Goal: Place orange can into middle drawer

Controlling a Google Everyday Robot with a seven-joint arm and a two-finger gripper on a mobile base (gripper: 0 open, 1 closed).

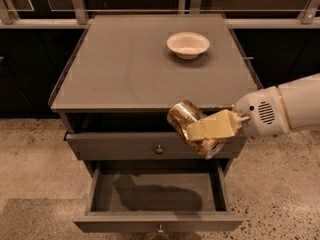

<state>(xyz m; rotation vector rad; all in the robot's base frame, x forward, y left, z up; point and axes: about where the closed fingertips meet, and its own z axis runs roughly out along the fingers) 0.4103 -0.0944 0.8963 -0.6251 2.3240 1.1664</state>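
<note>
The orange can [189, 125] is tilted on its side in the air, in front of the cabinet's top edge and the upper knobbed drawer [150, 146]. My gripper [207, 129] comes in from the right on a white arm and is shut on the can, its tan fingers [212, 126] clamped across the can's middle. The middle drawer [155, 191] is pulled open below, its grey inside bare, with the can's shadow on its floor. The can hangs above the drawer's right half.
A white bowl [188, 44] sits at the back right of the cabinet top [120, 69]. The upper drawer is shut. Speckled floor surrounds the cabinet; dark cabinets and a metal rail stand behind.
</note>
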